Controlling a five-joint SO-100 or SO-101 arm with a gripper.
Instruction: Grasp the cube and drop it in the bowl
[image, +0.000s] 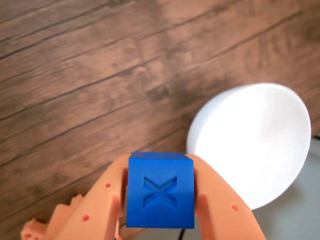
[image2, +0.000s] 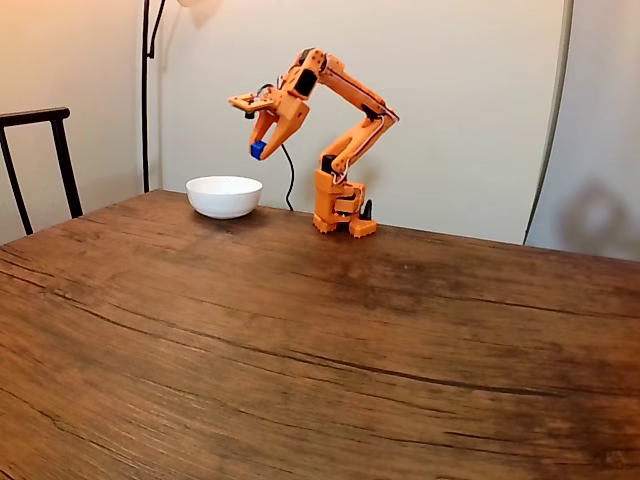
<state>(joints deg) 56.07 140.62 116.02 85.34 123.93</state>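
My gripper (image2: 259, 150) was closed on the cube (image: 160, 191), pinched between both fingers and held well above the table (image2: 300, 330). In the fixed view the bowl (image2: 224, 196) stood below and slightly left of the cube; in the wrist view it lay ahead to the right. I judged the release position not yet reached.

Fixed view: gripper (image2: 259, 149) with cube (image2: 258, 150) is airborne, just right of bowl (image2: 224, 196); open air between them. Table (image2: 320, 340) near side and right bare. Chair (image2: 40, 160) far left, lamp pole (image2: 146, 90) left of bowl.
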